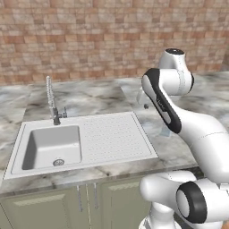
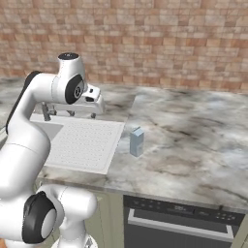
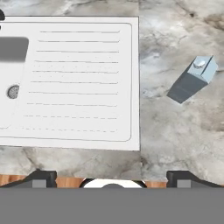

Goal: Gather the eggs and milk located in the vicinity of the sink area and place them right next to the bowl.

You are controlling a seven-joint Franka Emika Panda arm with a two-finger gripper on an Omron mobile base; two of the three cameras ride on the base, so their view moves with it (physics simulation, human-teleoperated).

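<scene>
The robot's gripper (image 3: 112, 177) hangs high over the tabletop (image 2: 193, 135) and looks down. Its two fingers (image 3: 41, 177) stand wide apart, and nothing is between them.

The milk (image 2: 136, 141) stands upright on the marble, just beside the right edge of the sink (image 1: 80, 143), near the ribbed drainboard (image 3: 78, 78). In the hand view the carton sits off to one side, not under the fingers. No egg and no bowl can be seen from here.

A few things could go wrong. The carton is small and tall, so it looks easy to tip. If the gripper comes down a bit off to the side, one finger could bump the gabled top and knock the milk over. It could then slide toward the front edge of the tabletop.

The carton also stands turned at a slant next to the sink. If the fingers do not line up with its flat sides, they could pinch the corners and the milk could twist out.

The arm has to move sideways first. If it drops too soon, it lands on bare marble or on the drainboard.

The faucet (image 1: 53, 100) stands tall at the back of the sink, and a wide swing of the arm could hit it.
</scene>
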